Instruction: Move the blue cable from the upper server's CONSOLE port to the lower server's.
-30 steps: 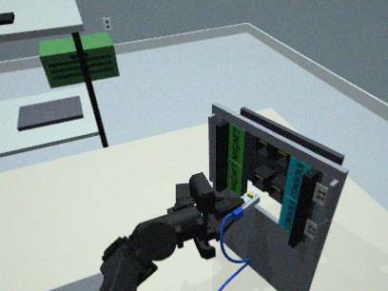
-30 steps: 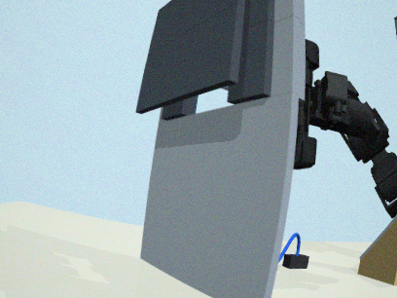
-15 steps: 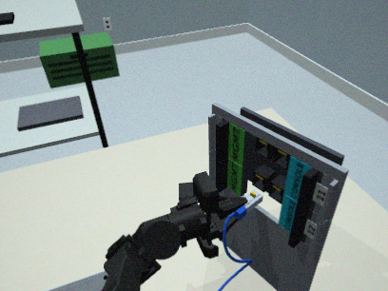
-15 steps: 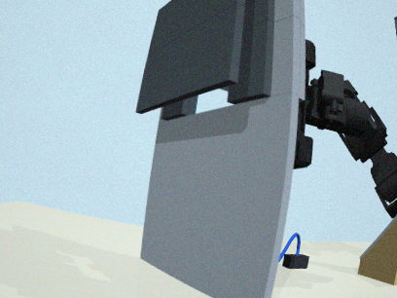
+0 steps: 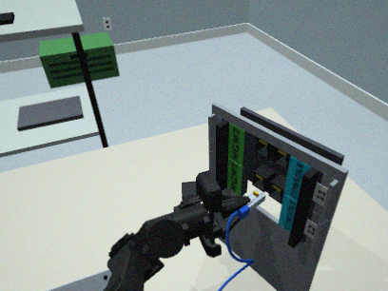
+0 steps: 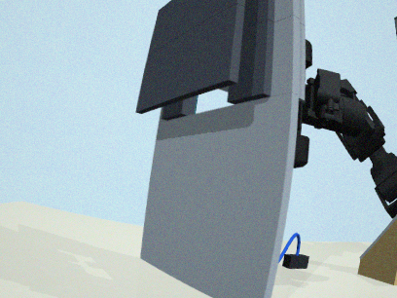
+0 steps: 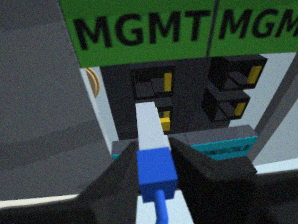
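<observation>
- Black and closed in on the blue-and-pale plug (image 5: 257,199) (image 7: 150,130), the pincer (image 5: 243,205) (image 6: 303,114) (image 7: 152,144) pinches it between its fingers.
- The plug points out past the fingertips toward the ports (image 5: 261,145) (image 7: 153,82); whether its nose is inside one, I cannot tell.
- From the plug's blue end, the cable (image 5: 228,239) (image 6: 291,241) (image 7: 161,207) curves down, away from the ports.
- Green MGMT labels (image 5: 235,157) (image 7: 145,30) and teal CONSOLE labels (image 5: 289,190) (image 7: 225,146) flank the ports.
- The grey panel (image 5: 281,257) (image 6: 214,170) (image 7: 30,65) stands upright near the tabletop (image 5: 95,200) (image 6: 49,243) (image 7: 30,203) corner farthest up in the top view, beside its right-hand edge.
</observation>
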You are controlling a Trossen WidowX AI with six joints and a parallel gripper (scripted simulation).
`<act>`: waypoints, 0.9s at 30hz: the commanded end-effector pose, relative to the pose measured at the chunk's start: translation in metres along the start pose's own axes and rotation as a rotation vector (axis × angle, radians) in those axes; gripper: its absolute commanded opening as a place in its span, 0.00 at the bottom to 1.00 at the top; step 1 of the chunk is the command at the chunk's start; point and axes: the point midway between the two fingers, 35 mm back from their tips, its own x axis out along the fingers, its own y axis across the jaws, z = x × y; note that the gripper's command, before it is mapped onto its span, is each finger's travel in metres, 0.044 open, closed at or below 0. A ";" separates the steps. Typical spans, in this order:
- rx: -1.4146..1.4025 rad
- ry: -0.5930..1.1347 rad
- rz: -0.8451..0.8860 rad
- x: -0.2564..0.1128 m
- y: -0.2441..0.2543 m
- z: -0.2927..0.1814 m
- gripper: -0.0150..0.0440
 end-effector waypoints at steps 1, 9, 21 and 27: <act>-0.001 -0.004 -0.009 0.003 -0.003 0.000 0.25; -0.001 -0.003 -0.010 0.006 -0.003 0.001 0.25; -0.001 -0.003 -0.011 0.011 -0.003 0.000 0.25; -0.001 -0.003 -0.012 0.013 -0.003 0.001 0.25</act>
